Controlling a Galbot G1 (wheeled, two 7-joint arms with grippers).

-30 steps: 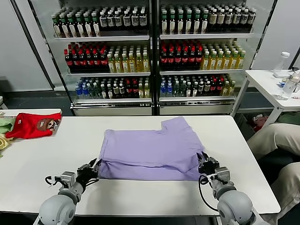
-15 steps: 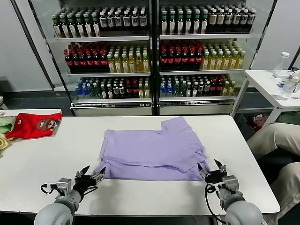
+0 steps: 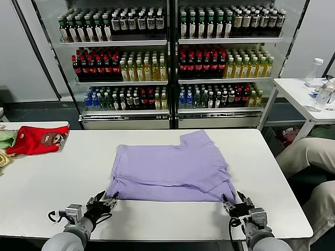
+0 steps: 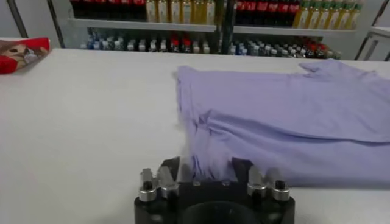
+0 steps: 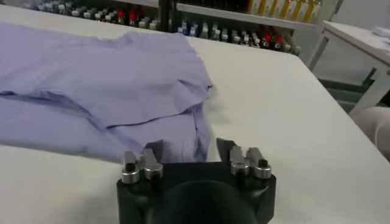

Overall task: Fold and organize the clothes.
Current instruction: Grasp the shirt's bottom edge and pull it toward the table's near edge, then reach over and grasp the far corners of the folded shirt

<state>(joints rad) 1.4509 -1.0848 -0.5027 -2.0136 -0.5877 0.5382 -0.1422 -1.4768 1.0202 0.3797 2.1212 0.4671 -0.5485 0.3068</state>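
Two hands sit low in the head view, one at each near corner of the lavender T-shirt (image 3: 170,167). The shirt lies folded into a broad rectangle at the middle of the white counter (image 3: 52,178), with one sleeve sticking out toward the upper right of the cloth. No printed graphic shows on the upturned side.

The left hand (image 3: 106,200) is at the lower left of the frame, right at the shirt's lower left corner. In the left wrist view its fingers (image 4: 170,169) stand apart, and the bunched corner of the cloth reaches in between them; the hand (image 4: 205,165) is open, not clamped on the fabric.

The right hand (image 3: 234,200) is at the lower right, at the shirt's lower right corner. In the right wrist view its fingers (image 5: 152,150) are likewise parted, with the shirt's layered edge lying just between them; this hand (image 5: 189,147) is open too.

At the far left edge of the counter lie a red garment (image 3: 36,140) and, beside it, green-yellow clothes (image 3: 4,138), well apart from the T-shirt. Shelves of bottles (image 3: 167,57) fill the top of the frame.
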